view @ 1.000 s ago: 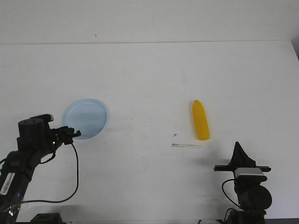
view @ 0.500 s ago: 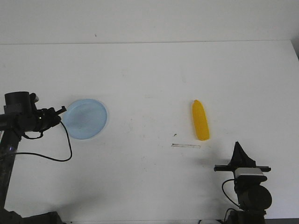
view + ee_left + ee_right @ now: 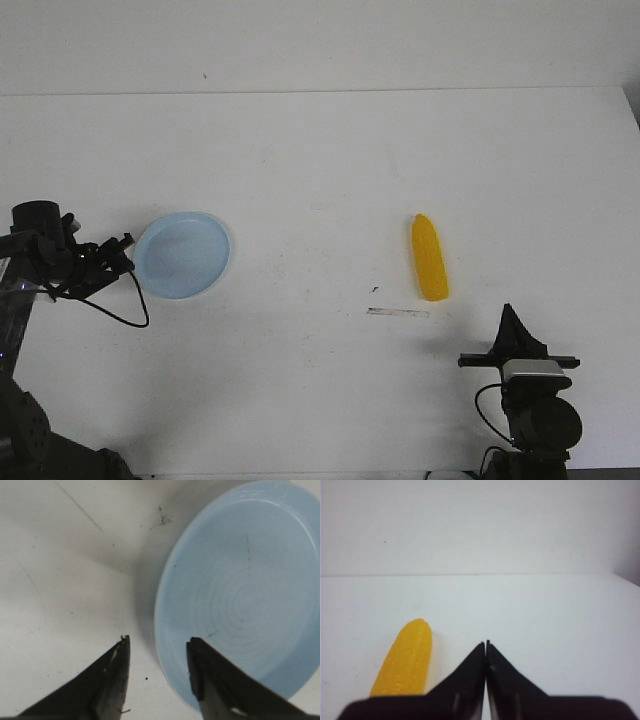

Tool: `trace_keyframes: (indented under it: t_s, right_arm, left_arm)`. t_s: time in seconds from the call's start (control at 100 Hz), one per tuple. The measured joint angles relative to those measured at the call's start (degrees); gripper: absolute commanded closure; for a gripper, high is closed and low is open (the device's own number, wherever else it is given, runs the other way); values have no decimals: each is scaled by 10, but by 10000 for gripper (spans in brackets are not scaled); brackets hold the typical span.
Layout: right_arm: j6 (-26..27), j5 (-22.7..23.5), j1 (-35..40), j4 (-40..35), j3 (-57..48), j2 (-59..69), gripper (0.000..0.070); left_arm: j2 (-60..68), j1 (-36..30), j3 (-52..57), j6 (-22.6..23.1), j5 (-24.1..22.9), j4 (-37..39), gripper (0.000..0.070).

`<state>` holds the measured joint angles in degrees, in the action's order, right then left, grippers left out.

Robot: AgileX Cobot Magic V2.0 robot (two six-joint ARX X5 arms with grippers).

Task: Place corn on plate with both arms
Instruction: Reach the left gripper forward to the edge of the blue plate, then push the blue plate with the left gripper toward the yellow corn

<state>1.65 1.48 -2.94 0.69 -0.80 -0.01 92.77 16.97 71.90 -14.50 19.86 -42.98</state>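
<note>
The pale blue plate [image 3: 183,254] lies at the table's left. My left gripper [image 3: 124,255] is open at the plate's left rim. In the left wrist view one finger [image 3: 220,680] is over the plate [image 3: 240,590] and the other finger [image 3: 110,675] is over bare table, so the rim lies between them. The yellow corn [image 3: 429,257] lies right of centre, pointed end away from me. My right gripper [image 3: 511,318] is shut and empty, near the front edge, a little right of the corn [image 3: 405,662].
A short pale strip [image 3: 398,312] and a small dark speck [image 3: 375,288] lie on the white table [image 3: 320,180] just left of the corn. The left arm's black cable [image 3: 135,300] hangs beside the plate.
My left arm has moved a little leftward at the plate's left edge and lowered. The plate, the corn and the right arm have not moved.
</note>
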Motion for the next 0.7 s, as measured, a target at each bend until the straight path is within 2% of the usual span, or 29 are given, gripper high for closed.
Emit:
trace_keyframes:
  t_s: [0.7]
  right_arm:
    - [0, 0, 0, 0, 0, 0, 698]
  left_arm:
    - [67, -29, 0, 0, 20, 49, 415]
